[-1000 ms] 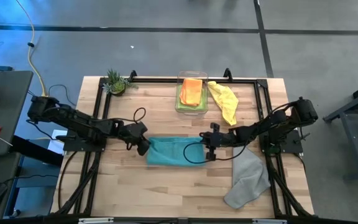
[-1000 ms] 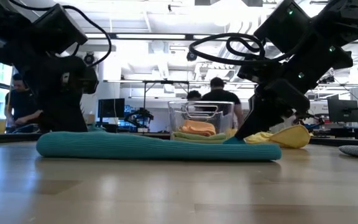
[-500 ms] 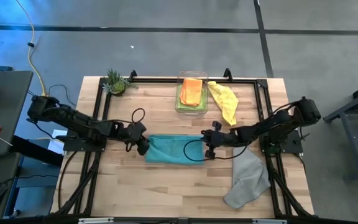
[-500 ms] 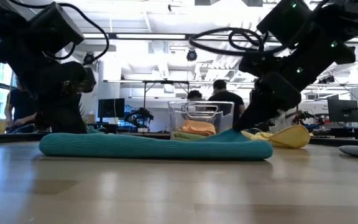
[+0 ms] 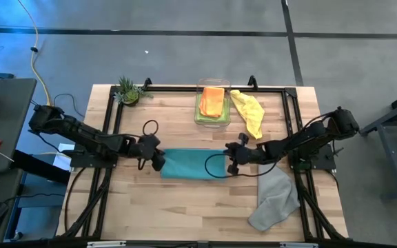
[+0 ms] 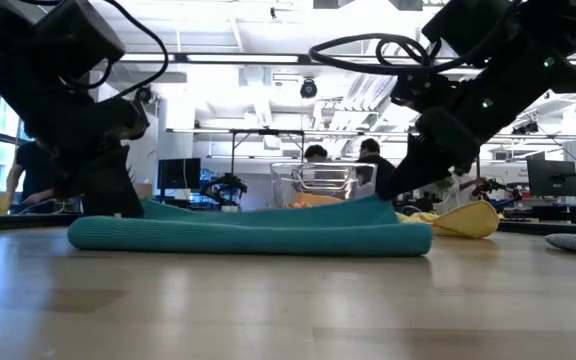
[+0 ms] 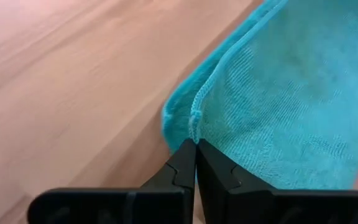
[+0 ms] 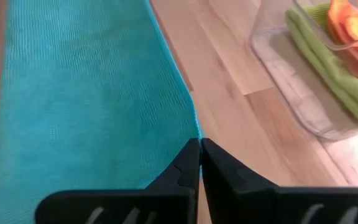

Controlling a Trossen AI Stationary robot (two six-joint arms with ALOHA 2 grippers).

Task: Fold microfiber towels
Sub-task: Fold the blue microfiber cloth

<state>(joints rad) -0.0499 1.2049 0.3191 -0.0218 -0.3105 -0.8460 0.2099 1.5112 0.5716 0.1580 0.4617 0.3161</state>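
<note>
Both claws are clamped shut on the teal blue towel (image 5: 193,164), which lies folded at the middle of the table (image 5: 185,200): the left gripper (image 5: 158,160) pinches its corner at the 9 o'clock end, and the right gripper (image 5: 231,162) pinches the edge at the 3 o'clock end. A slip is judged the main risk, since only a thin hem is caught between the closed fingertips in each wrist view; an uneven pull by one arm could skew the fold or drag the cloth out of line. At 12 o'clock the clear plastic bin (image 5: 200,114) is seen holding the orange towel (image 5: 212,100) on the lime green towel (image 5: 200,105). The yellow towel (image 5: 249,111) lies just beside it at 1 o'clock, and the grey towel (image 5: 276,198) waits at 4 o'clock.
</note>
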